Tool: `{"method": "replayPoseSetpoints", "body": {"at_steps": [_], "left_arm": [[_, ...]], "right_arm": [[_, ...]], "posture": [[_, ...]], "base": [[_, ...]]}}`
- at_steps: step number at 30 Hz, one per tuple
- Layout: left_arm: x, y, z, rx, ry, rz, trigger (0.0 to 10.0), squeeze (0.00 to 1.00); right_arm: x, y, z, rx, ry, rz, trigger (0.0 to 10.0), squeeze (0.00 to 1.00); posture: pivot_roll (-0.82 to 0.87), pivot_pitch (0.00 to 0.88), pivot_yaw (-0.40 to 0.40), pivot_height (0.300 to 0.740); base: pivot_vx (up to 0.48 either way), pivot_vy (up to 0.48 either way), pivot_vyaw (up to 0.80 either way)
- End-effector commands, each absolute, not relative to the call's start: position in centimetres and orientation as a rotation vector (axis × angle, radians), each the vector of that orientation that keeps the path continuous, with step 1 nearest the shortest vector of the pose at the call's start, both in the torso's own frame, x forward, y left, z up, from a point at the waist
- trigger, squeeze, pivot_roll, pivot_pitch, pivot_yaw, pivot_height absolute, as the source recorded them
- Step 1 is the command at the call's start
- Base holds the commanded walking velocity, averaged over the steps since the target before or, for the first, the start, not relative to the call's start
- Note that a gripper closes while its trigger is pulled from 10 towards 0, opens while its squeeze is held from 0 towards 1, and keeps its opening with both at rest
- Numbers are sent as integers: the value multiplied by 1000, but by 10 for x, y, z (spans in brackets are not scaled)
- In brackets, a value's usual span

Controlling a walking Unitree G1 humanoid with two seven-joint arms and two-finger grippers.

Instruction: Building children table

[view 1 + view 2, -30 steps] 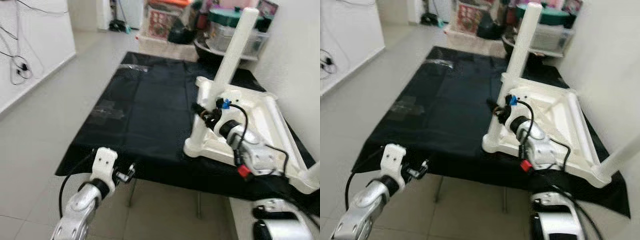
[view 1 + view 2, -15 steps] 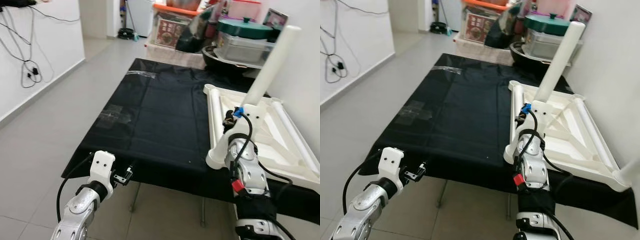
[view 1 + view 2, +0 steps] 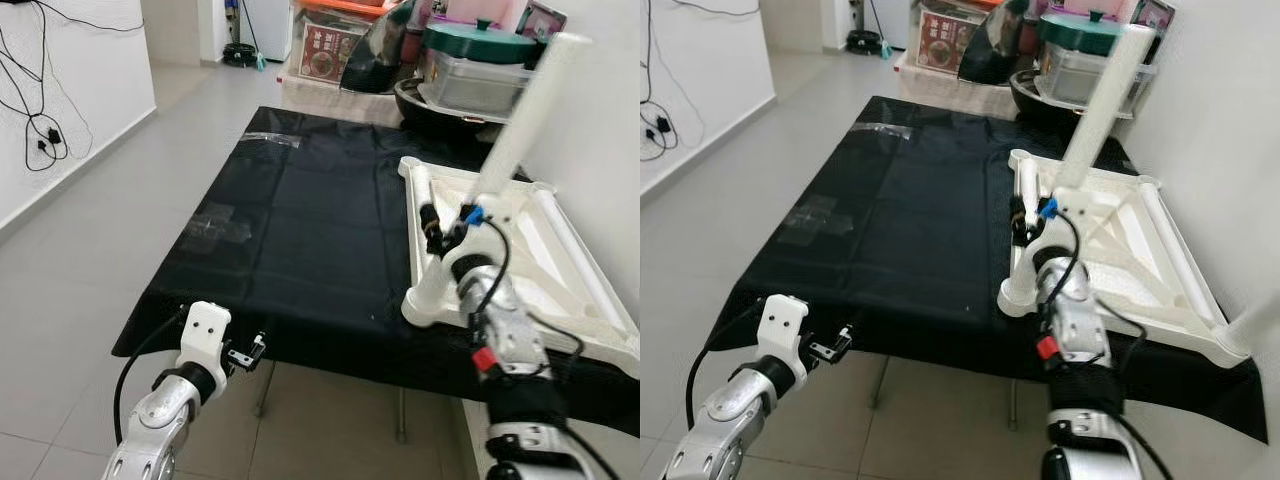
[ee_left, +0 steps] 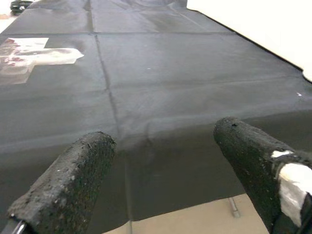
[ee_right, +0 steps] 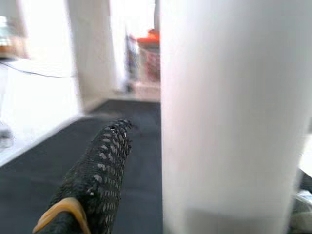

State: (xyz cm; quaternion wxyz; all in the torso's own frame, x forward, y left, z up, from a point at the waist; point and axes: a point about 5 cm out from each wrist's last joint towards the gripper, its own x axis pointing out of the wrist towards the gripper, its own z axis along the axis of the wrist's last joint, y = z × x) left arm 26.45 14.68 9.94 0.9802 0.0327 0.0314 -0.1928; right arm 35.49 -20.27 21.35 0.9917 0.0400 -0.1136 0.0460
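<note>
Right gripper (image 3: 432, 222) at the upturned white plastic children's table (image 3: 545, 262) lying on the black cloth-covered table (image 3: 300, 230).

Its black fingers sit against the near upright white round leg (image 5: 234, 117); one finger (image 5: 100, 175) shows beside it, the other is hidden, so I cannot tell whether they clamp it. The left gripper (image 4: 161, 170) hangs spread wide and empty at the cloth's near edge.

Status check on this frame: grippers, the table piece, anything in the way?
Right gripper at the upturned white table frame, beside its upright leg. Left gripper open, low at the black-covered table edge. Nothing blocking.
</note>
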Motion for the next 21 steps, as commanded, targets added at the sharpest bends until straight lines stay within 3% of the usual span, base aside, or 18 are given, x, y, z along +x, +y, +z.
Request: {"method": "replayPoseSetpoints", "body": {"at_steps": [1, 3, 4, 8, 9, 10, 11, 14, 16, 19, 20, 21], "left_arm": [[265, 144, 96, 67, 77, -396, 10000, 0], [265, 144, 96, 67, 77, -396, 10000, 0], [265, 144, 96, 67, 76, -398, 10000, 0], [264, 143, 96, 67, 77, -401, 10000, 0], [264, 143, 96, 68, 78, -403, 10000, 0], [264, 143, 96, 68, 79, -404, 10000, 0], [264, 143, 96, 69, 80, -404, 10000, 0], [264, 143, 96, 70, 80, -403, 10000, 0], [263, 144, 96, 71, 81, -402, 10000, 0], [263, 144, 95, 70, 81, -402, 10000, 0], [262, 143, 95, 70, 82, -404, 10000, 0], [262, 143, 95, 70, 82, -404, 10000, 0]], "right_arm": [[351, -187, 215, 33, -257, 302, 10000, 0], [351, -187, 215, 33, -257, 302, 10000, 0], [346, -181, 204, 30, -207, 427, 10000, 0], [341, -175, 191, 22, -157, 528, 10000, 0], [337, -170, 181, 19, -120, 585, 9294, 0], [337, -168, 175, 8, -101, 591, 3333, 0], [339, -168, 171, -11, -92, 569, 0, 0], [342, -170, 167, -52, -75, 523, 0, 0], [351, -184, 156, -120, -10, 324, 0, 0], [354, -191, 152, -125, 25, 225, 0, 0], [357, -207, 145, -88, 84, 39, 0, 0], [357, -207, 145, -88, 84, 39, 0, 0]], "posture": [[48, 0, -135, 740], [48, 0, -135, 740], [40, 0, -132, 740], [46, 0, -132, 740], [50, 0, -133, 740], [51, 0, -133, 740], [52, 0, -133, 740], [53, 0, -133, 740], [52, 0, -134, 740], [49, 0, -135, 740], [50, 0, -135, 740], [50, 0, -135, 740]], "base": [[0, 0, 0], [0, 0, 0], [0, 0, 0], [0, 0, 0], [0, 0, 0], [0, 0, 0], [0, 0, 0], [0, 0, 0], [0, 0, 0], [0, 0, 0], [0, 0, 0], [0, 0, 0]]}}
